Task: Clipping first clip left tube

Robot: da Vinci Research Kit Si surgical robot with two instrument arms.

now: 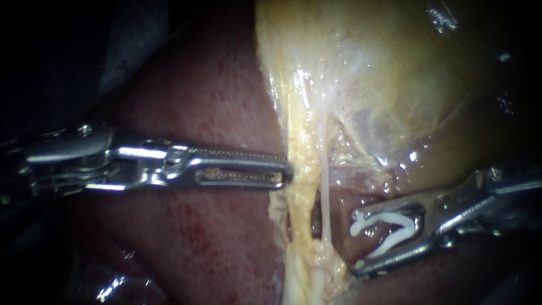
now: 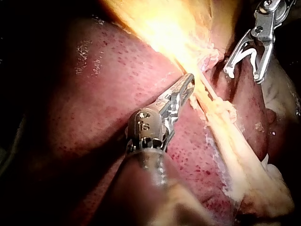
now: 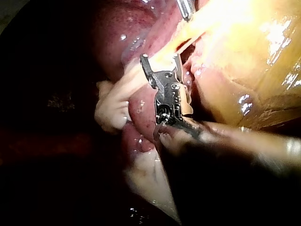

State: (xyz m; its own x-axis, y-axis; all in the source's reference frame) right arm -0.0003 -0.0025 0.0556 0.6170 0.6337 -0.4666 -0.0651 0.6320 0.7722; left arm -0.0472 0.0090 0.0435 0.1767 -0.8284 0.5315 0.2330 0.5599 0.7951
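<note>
Currently the right instrument (image 1: 357, 242) sits lower right, jaws spread around a white clip (image 1: 389, 229), mouth facing left. The left tube (image 1: 299, 197) runs vertically at centre, left of a thin pale tube (image 1: 326, 186). The left instrument (image 1: 288, 172) pinches the left tube's edge.

My left instrument (image 1: 285, 171): bright polished metal, finely ridged towards the tip, slotted. My right instrument (image 1: 355, 242): the same glossy metal, smooth; its jaws hold a clip (image 1: 393, 238), white, smooth, plastic by the look. Liver (image 1: 209, 237): dark red, wet, glossy, finely speckled. Gallbladder (image 1: 384, 68): yellow-green, slick, filmy skin. Tube (image 1: 326, 186): pale, smooth, moist. Fat (image 1: 299, 186): yellow, ragged, shiny.
</note>
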